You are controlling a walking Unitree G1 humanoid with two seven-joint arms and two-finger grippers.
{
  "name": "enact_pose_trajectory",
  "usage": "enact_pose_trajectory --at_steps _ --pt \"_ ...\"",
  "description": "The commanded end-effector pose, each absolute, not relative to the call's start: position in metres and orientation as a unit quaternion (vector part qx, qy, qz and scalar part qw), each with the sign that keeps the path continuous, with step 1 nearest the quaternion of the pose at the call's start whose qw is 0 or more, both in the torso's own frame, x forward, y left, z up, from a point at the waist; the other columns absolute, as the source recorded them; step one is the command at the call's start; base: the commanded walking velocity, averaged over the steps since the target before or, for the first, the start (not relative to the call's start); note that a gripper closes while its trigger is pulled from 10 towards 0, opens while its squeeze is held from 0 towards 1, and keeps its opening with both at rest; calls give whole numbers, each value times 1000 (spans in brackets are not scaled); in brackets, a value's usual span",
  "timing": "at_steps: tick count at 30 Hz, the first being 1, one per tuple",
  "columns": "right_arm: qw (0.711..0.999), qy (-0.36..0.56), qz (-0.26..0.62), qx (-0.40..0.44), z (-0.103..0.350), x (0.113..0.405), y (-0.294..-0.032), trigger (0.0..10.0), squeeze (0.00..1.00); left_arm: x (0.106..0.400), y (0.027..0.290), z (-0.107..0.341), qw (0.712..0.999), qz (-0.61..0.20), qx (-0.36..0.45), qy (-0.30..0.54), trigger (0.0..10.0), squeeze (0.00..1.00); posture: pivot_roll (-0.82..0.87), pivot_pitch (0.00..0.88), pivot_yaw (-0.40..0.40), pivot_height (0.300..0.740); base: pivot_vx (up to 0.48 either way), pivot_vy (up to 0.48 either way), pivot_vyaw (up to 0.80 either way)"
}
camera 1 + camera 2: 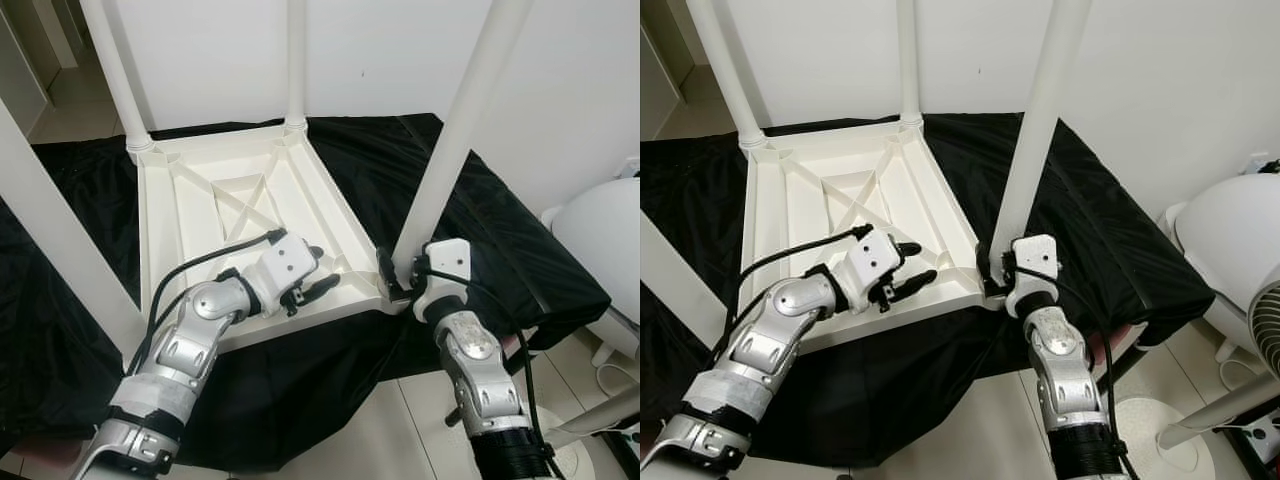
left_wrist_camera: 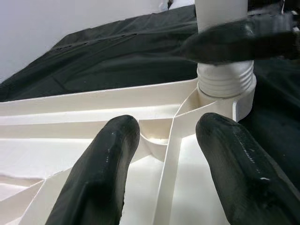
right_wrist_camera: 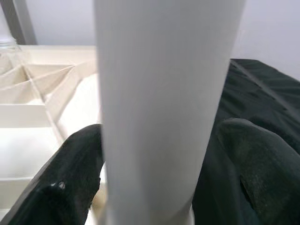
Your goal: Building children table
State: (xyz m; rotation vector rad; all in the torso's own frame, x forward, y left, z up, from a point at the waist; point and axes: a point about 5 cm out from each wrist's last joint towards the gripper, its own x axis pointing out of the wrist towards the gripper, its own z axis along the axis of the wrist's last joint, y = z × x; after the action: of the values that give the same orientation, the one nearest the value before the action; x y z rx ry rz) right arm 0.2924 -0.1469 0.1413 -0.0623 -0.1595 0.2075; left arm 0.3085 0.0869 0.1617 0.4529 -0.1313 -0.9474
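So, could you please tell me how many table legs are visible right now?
4. Two stand at the far corners: far-left leg and far-right leg. The near-right leg is gripped at its base by the right end effector. The near-left leg crosses the left edge.

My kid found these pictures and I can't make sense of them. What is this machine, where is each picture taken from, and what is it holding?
This is a humanoid robot with two silver arms, each ending in two long black fingers. The two wide pictures come from the cameras in its head, looking down. The two close-up pictures come from cameras on its wrists, looking along the fingers.

In front of it, a white children's table top lies upside down on a surface covered with black cloth. White legs stand up from its corners.

The right gripper has its fingers on either side of the near-right leg, low down by its socket. In the right wrist view that leg is the broad white column between them.

The left gripper hovers open over the ribbed underside, holding nothing.

A white rounded object stands at the right.
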Motion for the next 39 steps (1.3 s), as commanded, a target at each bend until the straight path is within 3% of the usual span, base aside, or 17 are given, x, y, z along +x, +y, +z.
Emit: enact_pose_trajectory --at_steps 1,16,19,39 --pt "990 -92 109 -21 145 290 -145 10000 0 308 88 162 870 -440 214 -64 10000 0 47 0 -13 740 0 0 0" --pt "989 -90 118 -24 152 290 -152 10000 0 301 80 164 858 -464 216 -49 10000 0 75 4 -37 740 0 0 0" --pt "987 -111 114 4 157 284 -157 10000 0 290 81 153 863 -466 194 -30 10000 0 58 46 -61 740 0 0 0" --pt "988 -92 121 -19 144 280 -153 10000 0 287 83 157 888 -442 129 -6 10000 0 65 8 -71 740 0 0 0"
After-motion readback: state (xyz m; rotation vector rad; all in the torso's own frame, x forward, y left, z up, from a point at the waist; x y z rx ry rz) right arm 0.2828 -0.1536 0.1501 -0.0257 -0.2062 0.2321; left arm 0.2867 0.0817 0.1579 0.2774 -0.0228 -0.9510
